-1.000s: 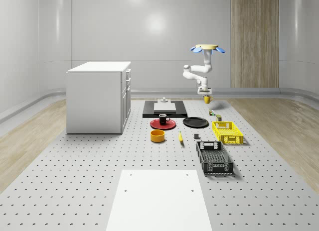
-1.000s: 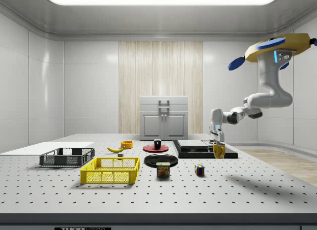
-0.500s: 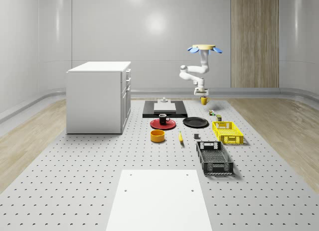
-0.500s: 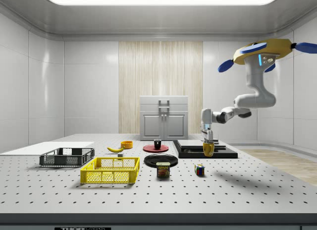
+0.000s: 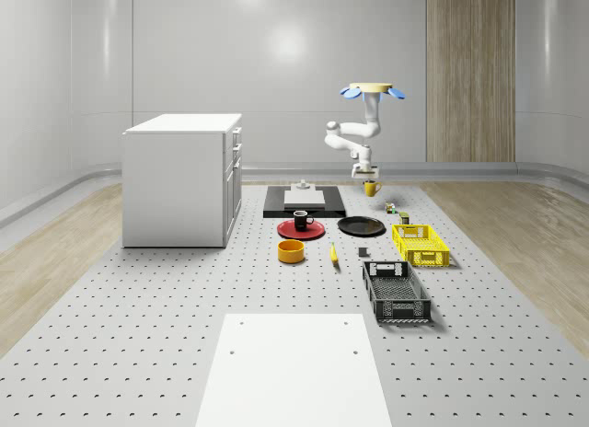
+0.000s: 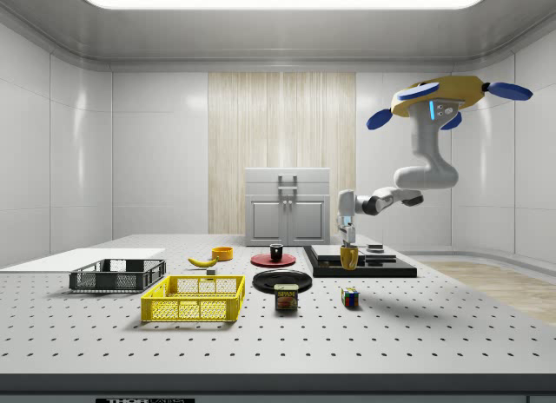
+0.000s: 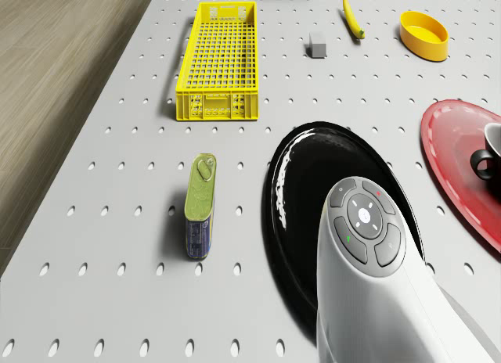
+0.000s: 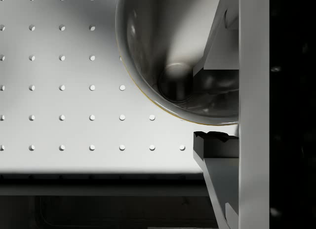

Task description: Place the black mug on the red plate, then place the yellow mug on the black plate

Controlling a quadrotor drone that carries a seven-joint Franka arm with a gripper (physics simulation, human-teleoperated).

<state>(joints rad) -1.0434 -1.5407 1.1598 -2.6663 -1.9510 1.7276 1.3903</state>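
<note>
– At the whole-scene view's left, what stands on the table?

– A white cabinet point(image 5: 179, 178). Right of it lies the red plate point(image 5: 301, 230), and the black mug point(image 5: 301, 220) sits upright on it. The side view shows the same: the black mug point(image 6: 276, 252) is on the red plate point(image 6: 273, 260).

– And next along?

– The black plate point(image 5: 361, 226), just beside the red one and bare. Behind both is a dark slab point(image 5: 304, 203).

– Where is your gripper?

– My gripper point(image 5: 366, 177) hangs beyond the black plate, past the slab's right end. It is clamped on the yellow mug point(image 5: 371, 188). In the wrist view one finger point(image 8: 217, 155) lies outside the rim and the other reaches inside the yellow mug point(image 8: 173, 56), with the wall pinched between them.

– Is that mug on anything?

– No. In the side view the yellow mug point(image 6: 348, 260) hangs upright under my gripper point(image 6: 347, 245), clear of the table and to the right of the black plate point(image 6: 282, 280).

– And your drone?

– My drone point(image 5: 372, 90) hovers high over the table's far part, above the mug. In the side view the drone point(image 6: 439, 95) sits further right than the gripper, with the arm bent down and leftward. Its own camera looks down on the black plate point(image 7: 329, 222), with a can point(image 7: 200, 206) lying beside it.

– Furthest right?

– A yellow crate point(image 5: 421, 244).
</note>
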